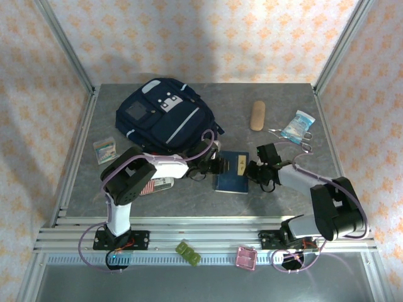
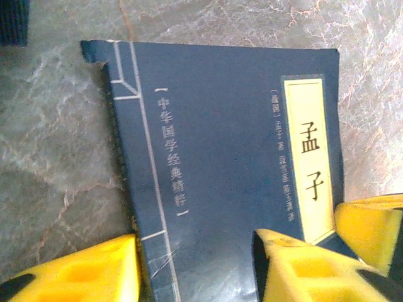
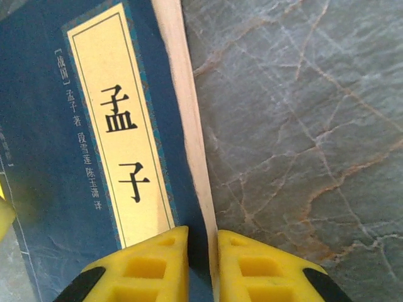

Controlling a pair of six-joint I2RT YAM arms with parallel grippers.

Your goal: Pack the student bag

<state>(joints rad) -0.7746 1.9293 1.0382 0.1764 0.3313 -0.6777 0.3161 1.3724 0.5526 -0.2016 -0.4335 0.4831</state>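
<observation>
1. Currently my left end effector (image 1: 219, 165) is half open astride the spine edge of the book (image 1: 232, 173), gripping nothing. My right end effector (image 1: 255, 172) is pinched nearly shut on its page edge.
2. Book lies flat on the table (image 1: 302, 189), long axis near-to-far.
3. Student bag (image 1: 165, 113) lies just beyond, far-left of both; left arm nearer.
4. Count: one bag, one book between two end effectors.

Yellow-fingered left gripper (image 1: 218, 165) reaches toward three o'clock, jaws apart; yellow-fingered right gripper (image 1: 257, 171) reaches toward ten o'clock, jaws nearly together.
</observation>
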